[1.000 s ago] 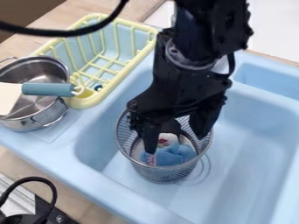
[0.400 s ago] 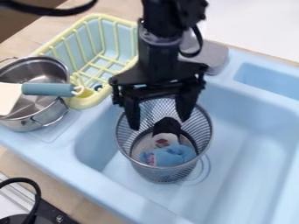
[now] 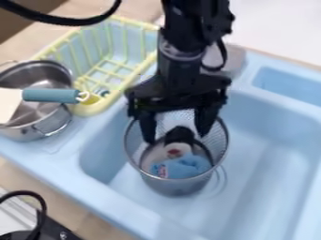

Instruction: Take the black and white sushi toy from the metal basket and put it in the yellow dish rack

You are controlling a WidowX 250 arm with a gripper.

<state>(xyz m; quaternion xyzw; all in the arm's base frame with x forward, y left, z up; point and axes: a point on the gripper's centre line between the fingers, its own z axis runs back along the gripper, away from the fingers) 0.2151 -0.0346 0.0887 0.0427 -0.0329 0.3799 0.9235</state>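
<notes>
The left edge is cutting off the metal pot point(image 3: 28, 132) — and the gripper point(image 3: 175, 138) is partly hiding the mesh basket point(image 3: 179, 186).

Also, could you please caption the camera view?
Open end effector at a mesh basket holding a blue item, in a blue sink.

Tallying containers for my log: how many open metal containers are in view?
2. A mesh basket stands in the sink, below the gripper; a silver pot sits beside the yellow rack, under the spatula. The arm may hide others.
</notes>
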